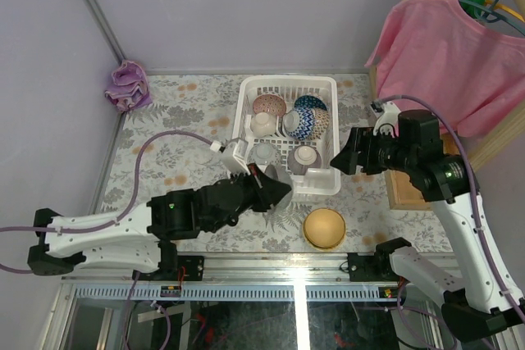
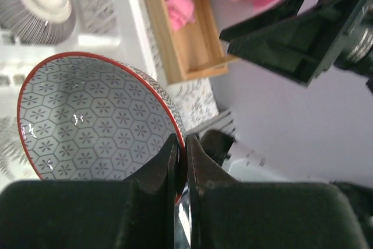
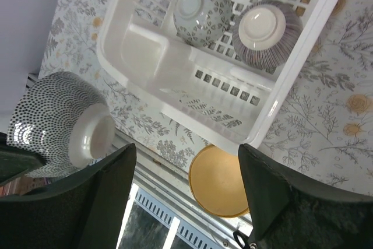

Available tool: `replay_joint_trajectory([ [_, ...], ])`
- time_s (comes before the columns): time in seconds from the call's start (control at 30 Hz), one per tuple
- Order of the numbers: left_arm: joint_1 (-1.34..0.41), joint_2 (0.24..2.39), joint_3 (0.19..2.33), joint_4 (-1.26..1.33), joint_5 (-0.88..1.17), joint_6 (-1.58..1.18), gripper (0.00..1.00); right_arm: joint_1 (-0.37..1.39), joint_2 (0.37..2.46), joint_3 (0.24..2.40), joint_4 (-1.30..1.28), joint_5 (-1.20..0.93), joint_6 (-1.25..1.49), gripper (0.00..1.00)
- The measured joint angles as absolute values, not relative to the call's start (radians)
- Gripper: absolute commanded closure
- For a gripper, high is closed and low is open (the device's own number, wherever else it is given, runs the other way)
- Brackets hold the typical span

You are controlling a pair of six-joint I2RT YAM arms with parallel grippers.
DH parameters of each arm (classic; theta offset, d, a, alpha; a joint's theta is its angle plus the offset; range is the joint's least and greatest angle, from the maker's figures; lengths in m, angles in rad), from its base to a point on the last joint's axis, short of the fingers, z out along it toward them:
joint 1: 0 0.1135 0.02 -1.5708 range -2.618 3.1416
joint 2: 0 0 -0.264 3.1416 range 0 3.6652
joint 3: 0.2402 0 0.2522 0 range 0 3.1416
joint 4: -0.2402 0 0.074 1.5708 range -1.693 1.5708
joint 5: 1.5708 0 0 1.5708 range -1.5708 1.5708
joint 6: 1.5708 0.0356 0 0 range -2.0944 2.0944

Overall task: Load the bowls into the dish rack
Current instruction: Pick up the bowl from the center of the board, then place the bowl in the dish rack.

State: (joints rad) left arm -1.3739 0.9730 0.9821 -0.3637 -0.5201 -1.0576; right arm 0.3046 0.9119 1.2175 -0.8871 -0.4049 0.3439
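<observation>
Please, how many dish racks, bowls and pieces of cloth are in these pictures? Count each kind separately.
Dish rack: 1
Bowls: 9 (7 in the dish rack, 1 in the left claw, 1 on the table)
Pieces of cloth: 2 (purple rag, pink shirt)
Total: 12

Top view looks down from behind; close wrist views share the dish rack point(image 1: 315, 181).

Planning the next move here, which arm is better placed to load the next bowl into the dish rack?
Left. The left gripper is shut on the rim of the hexagon-patterned bowl beside the dish rack; the right gripper is open and empty.
</observation>
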Motion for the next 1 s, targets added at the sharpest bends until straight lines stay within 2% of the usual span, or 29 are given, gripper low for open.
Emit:
replay_joint_trajectory([
  [0.4,-1.368,1.325,1.137,0.021,-0.792,-1.119,1.0,0.305,0.995,1.504,-0.976,-0.327,0.319,0.18],
  [0.83,-1.325,1.499,1.1,0.23,-1.09,-1.432,1.0,0.305,1.046,1.684,-1.097,-0.217,0.269,0.15],
  [1.0,-1.315,1.588,1.109,0.174,-1.187,-1.62,1.0,0.305,1.05,1.703,-1.103,-0.218,0.268,0.15],
])
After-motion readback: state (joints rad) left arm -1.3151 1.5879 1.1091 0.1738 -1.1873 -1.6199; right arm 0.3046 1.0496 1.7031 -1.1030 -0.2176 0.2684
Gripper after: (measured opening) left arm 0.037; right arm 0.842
